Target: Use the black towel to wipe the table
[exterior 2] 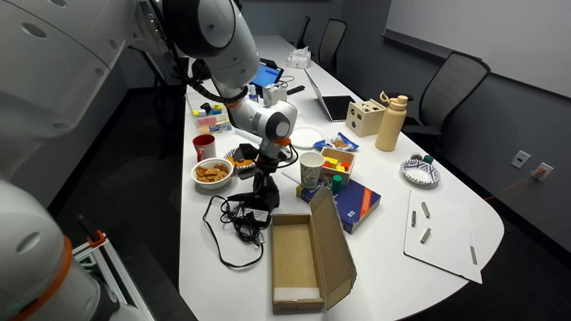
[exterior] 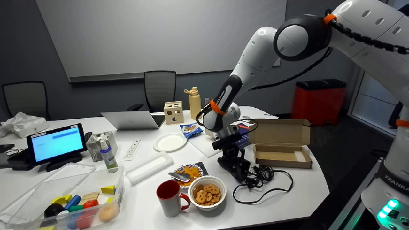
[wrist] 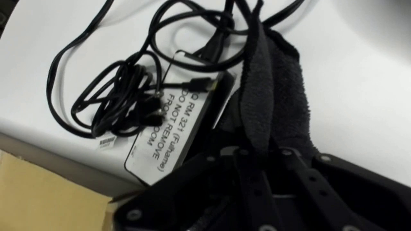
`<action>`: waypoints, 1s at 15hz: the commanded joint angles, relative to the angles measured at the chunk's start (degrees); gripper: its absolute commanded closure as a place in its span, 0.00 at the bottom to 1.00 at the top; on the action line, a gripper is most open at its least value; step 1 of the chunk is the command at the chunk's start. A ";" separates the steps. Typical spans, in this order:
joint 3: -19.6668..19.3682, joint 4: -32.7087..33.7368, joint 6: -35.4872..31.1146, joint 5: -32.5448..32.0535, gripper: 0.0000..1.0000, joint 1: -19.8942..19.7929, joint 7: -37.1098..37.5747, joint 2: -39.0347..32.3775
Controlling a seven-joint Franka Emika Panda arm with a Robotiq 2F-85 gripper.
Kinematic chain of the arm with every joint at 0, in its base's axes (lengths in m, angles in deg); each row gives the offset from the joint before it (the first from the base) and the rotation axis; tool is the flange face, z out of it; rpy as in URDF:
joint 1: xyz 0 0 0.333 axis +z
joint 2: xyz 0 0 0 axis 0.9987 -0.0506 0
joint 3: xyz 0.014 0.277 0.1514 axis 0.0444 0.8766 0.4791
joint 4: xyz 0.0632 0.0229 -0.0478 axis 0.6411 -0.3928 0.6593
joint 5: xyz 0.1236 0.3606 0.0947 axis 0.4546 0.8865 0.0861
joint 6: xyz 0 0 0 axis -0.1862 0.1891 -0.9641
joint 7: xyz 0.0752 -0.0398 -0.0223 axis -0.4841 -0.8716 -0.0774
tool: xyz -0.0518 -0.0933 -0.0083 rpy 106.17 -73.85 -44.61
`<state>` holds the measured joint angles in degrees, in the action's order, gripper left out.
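Observation:
The black towel (wrist: 285, 93) is dark, fuzzy and bunched in the wrist view. My gripper (wrist: 261, 155) is shut on a fold of it, with the towel rising between the fingertips. In both exterior views the gripper (exterior: 226, 145) (exterior 2: 266, 167) points down, low over the white table (exterior: 287, 199) (exterior 2: 227, 290). The towel (exterior: 230, 163) (exterior 2: 266, 191) hangs below it, its lower part beside a labelled black adapter. Black towel, fingers and adapter blend together, so the towel's exact outline and its contact with the table are hard to tell.
The adapter (wrist: 173, 134) and tangled black cables (wrist: 125, 99) lie against the towel. An open cardboard box (exterior: 282, 156) stands close by. A cookie bowl (exterior: 207, 193), a red-and-grey mug (exterior: 172, 199), a chip plate (exterior: 191, 172) and a blue book (exterior 2: 352, 205) with a cup (exterior 2: 311, 169) surround the gripper.

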<state>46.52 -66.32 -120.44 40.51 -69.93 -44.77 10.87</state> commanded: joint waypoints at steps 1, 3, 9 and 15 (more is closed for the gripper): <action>-0.34 4.94 -0.41 -5.16 0.97 0.90 -1.32 -1.96; 0.91 8.08 -1.66 -7.10 0.97 0.41 -5.31 -3.44; 2.14 14.02 -0.56 -10.53 0.97 3.26 -13.46 -3.63; 0.30 14.05 -4.94 -14.52 0.97 6.45 -12.15 -1.54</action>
<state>48.07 -52.35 -123.86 28.14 -64.70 -56.96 8.32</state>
